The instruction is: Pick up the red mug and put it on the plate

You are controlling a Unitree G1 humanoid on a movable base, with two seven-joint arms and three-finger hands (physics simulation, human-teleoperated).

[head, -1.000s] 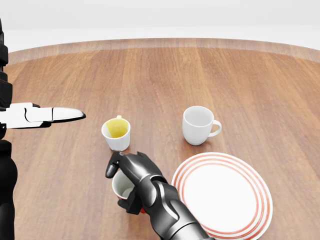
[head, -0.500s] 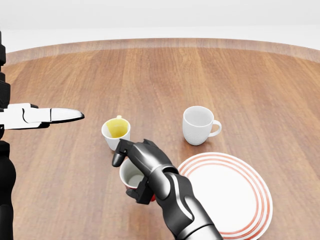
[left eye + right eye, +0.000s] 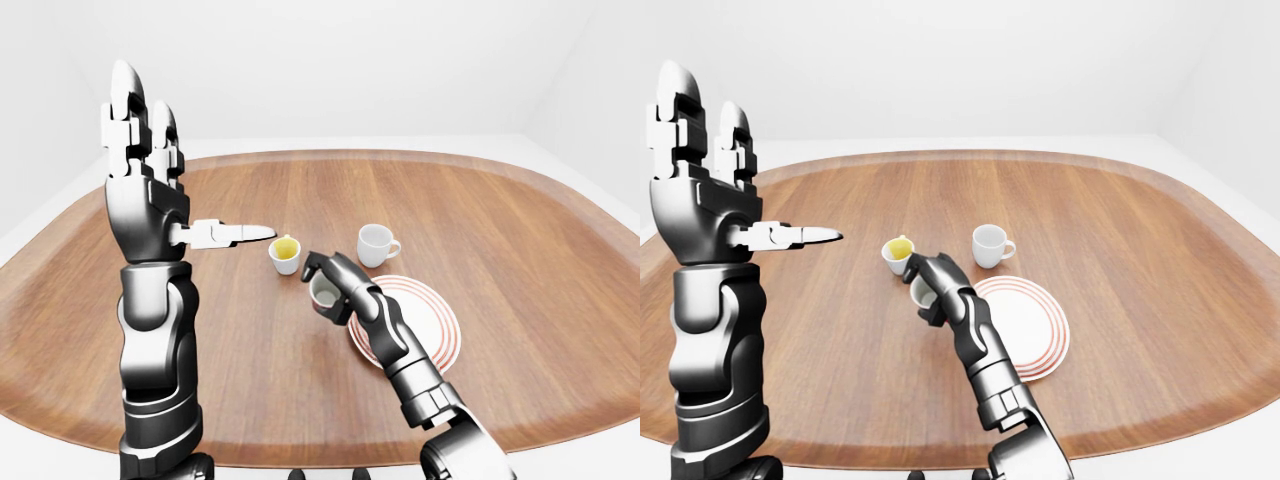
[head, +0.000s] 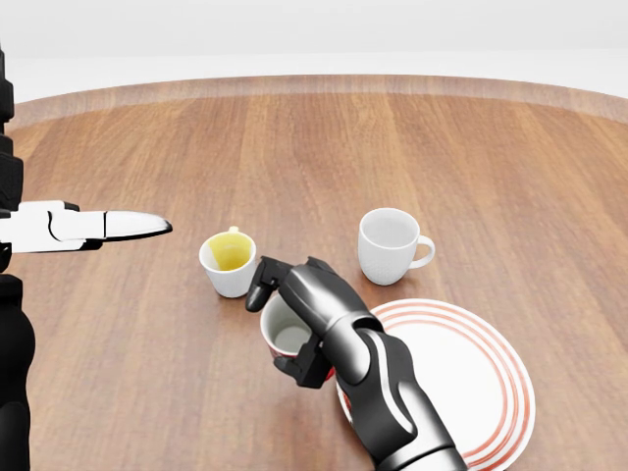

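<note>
The red mug (image 4: 284, 337), white inside, hangs just above the table at the left rim of the red-ringed white plate (image 4: 471, 392) in the head view. My right hand (image 4: 294, 332) is shut on it, thumb over the near-left rim and fingers wrapped round the body, so most of the red outside is hidden. My left hand (image 3: 145, 150) is raised high at the left of the left-eye view, open, fingers pointing up and thumb (image 4: 108, 226) sticking out to the right, holding nothing.
A small white mug with a yellow inside (image 4: 229, 263) stands just up-left of the held mug, close to my fingertips. A plain white mug (image 4: 389, 245) stands above the plate. All rest on a large oval wooden table (image 4: 491, 167).
My right hand has carried the red mug rightward and slightly up in the head view, from well left of the plate to its left rim. The left hand has stayed in place.
</note>
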